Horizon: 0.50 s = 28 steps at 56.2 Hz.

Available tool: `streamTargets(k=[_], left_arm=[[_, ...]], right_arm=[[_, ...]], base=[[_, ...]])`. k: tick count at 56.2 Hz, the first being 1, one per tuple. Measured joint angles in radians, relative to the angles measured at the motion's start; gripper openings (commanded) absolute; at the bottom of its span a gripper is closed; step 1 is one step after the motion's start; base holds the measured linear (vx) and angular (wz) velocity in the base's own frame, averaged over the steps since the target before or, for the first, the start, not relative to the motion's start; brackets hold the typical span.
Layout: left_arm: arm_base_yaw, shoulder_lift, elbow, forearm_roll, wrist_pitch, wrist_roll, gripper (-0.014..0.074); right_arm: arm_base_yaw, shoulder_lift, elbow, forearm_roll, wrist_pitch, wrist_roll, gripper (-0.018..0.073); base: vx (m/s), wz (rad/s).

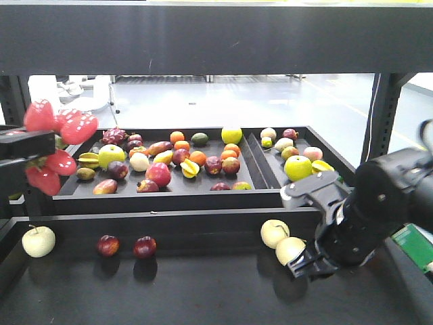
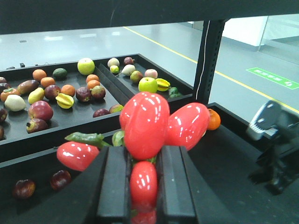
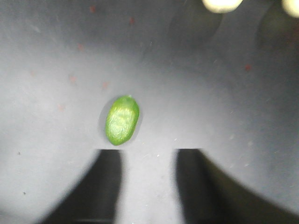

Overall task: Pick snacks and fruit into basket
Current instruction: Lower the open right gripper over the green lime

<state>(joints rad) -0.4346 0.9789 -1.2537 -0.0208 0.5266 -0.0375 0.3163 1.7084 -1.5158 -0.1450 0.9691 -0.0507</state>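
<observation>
L gripper (image 2: 142, 154) is clamped on the red bunch (image 2: 145, 121), pinching its lowest lobe. The bunch is held up off the shelf, near the left end of the trays (image 1: 169, 193). R gripper (image 3: 148, 154) is spread w/ nothing btwn the fingers. It hovers over a small green fruit (image 3: 122, 120) lying on the black shelf floor (image 3: 224, 93), just ahead of one fingertip, not centred in the gap. Two pale apples (image 1: 274, 233) sit just beside that gripper on the front shelf.

Progress, by my read, is early-to-mid. One fruit item is in hand but not delivered; a second is lined up, not yet grasped. Basket isn't in any view, so can't tell what's in it (or where it stands). Snacks aren't visible either, neither pouch nor box.

Left to do: carry red bunch to basket, close on green fruit, then find & load snacks. Plenty of loose fruit sits in the trays, plus plums (image 1: 108, 245) out front.
</observation>
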Motion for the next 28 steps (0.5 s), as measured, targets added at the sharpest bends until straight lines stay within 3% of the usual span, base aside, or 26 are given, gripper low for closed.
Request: streamTargets(k=[9,28], left_arm=[[0.000,-0.018,0.000,-0.001,0.017,0.000,-0.0007],[0.000,-0.032,0.000,-0.042,0.014,0.000,-0.0007]], right_arm=[[0.000,0.074,0.000,0.000,-0.029,0.051,0.0729],[0.000,0.215,0.000,0.033,-0.043,0.130,0.0715]], base=[[0.00,0.00],[0.00,0.00]])
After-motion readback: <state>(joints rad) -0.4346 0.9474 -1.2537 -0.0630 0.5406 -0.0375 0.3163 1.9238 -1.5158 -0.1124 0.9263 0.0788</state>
